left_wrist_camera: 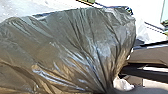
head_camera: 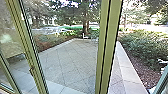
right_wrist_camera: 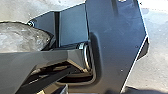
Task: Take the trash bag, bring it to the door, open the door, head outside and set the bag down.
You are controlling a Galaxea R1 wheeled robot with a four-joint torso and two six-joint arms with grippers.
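Note:
Dark and shiny, the trash bag (left_wrist_camera: 75,47) spreads across much of the left wrist view. Its folds run together at a gathered neck, where my left gripper (left_wrist_camera: 107,90) is closed on it. In the head view the door's green frame (head_camera: 28,50) stands at the left, with a small latch on its edge, and a thick green upright (head_camera: 107,47) rises right of the centre. A crumpled greyish surface (right_wrist_camera: 22,37) shows at the left of the right wrist view; I cannot tell whether it is the bag.
Past the frames lies a paved patio (head_camera: 72,60) with a pale low border (head_camera: 127,72) along its right side. Shrubs (head_camera: 147,47) grow beyond that border, and a tree trunk (head_camera: 86,26) stands behind the patio. The robot's dark base plate (right_wrist_camera: 117,45) sits over pale ground.

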